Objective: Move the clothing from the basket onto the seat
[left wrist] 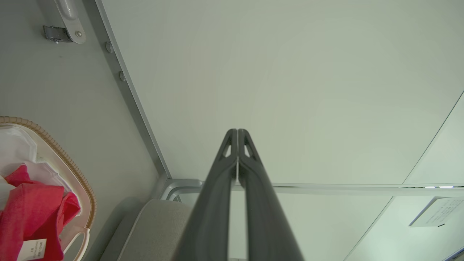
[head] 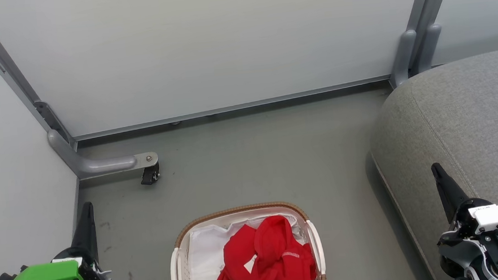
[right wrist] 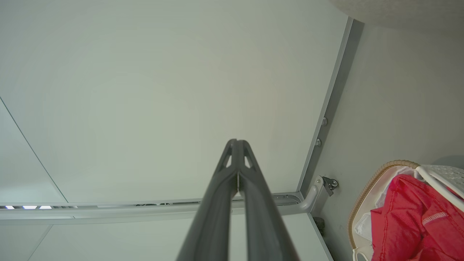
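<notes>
Red clothing with white patches lies heaped in the white basket, which stands on the floor at the bottom centre of the head view. The grey seat fills the right side. My left gripper is at the lower left, left of the basket, shut and holding nothing. My right gripper is at the lower right, over the seat's edge, shut and holding nothing. In the left wrist view the clothing and basket sit at the lower left; my left gripper points at a pale panel. The right wrist view has the clothing at the lower right.
Pale partition panels close off the far side and the left. A grey metal foot with a black caster juts onto the floor at the left. Grey floor lies open between basket, panels and seat.
</notes>
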You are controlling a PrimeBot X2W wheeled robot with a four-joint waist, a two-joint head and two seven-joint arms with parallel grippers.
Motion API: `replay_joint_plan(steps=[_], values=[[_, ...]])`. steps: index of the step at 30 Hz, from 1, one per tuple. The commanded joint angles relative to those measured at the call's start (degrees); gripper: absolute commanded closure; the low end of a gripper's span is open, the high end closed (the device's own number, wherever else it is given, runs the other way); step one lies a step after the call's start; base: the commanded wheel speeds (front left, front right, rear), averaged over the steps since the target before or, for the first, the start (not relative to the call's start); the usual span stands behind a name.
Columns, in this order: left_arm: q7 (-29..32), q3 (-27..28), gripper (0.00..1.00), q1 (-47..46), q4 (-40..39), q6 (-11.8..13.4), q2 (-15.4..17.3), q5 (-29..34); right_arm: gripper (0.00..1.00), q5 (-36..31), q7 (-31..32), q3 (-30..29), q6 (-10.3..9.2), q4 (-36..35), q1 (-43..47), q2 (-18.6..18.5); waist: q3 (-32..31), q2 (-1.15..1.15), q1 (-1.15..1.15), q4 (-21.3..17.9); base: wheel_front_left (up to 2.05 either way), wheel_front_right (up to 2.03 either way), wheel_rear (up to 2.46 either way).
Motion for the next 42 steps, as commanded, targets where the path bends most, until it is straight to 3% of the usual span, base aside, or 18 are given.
replay_joint_plan(steps=[1,4,5,6,7,24,42], values=[[0.1,0.0,1.00,-0.7,-0.1,-0.4,0.1,0.3,1.00,0.2,0.0,-0.1,-0.04,-0.2,-0.4,-0.3,0.0,0.00,0.00,0.0,0.00,0.00,0.00],[0.0,0.0,1.00,0.0,0.0,0.0,0.0,0.0,1.00,0.0,0.0,0.0,0.00,0.0,0.0,0.0,0.0,0.00,0.00,0.0,0.00,0.00,0.00],[-0.1,-0.1,0.00,0.2,0.6,0.1,-0.1,0.0,0.00,0.0,0.0,0.0,0.00,0.6,0.3,0.2,0.0,0.00,0.00,0.0,0.00,0.00,0.00],[-0.1,-0.1,1.00,0.4,1.0,0.1,-0.2,0.0,1.00,0.0,-0.1,0.1,0.00,0.9,0.6,0.3,0.0,0.00,0.00,0.0,0.00,0.00,0.00],[-0.1,-0.2,0.00,1.0,1.7,0.1,-0.4,0.0,0.00,0.0,0.0,0.1,-0.01,1.6,1.2,0.6,0.0,0.00,0.00,0.0,0.00,0.00,0.00],[-4.8,-3.6,0.00,1.9,0.0,0.0,-0.3,4.6,0.00,-7.6,-4.7,0.9,-0.01,0.2,1.9,0.4,0.1,0.00,0.00,0.0,0.00,0.00,0.00],[-8.9,-6.9,0.00,1.8,-3.7,-0.1,-0.2,23.5,0.00,-30.0,-8.9,0.6,-0.01,-4.1,2.2,0.2,0.1,0.00,0.00,0.3,0.00,0.00,0.00]])
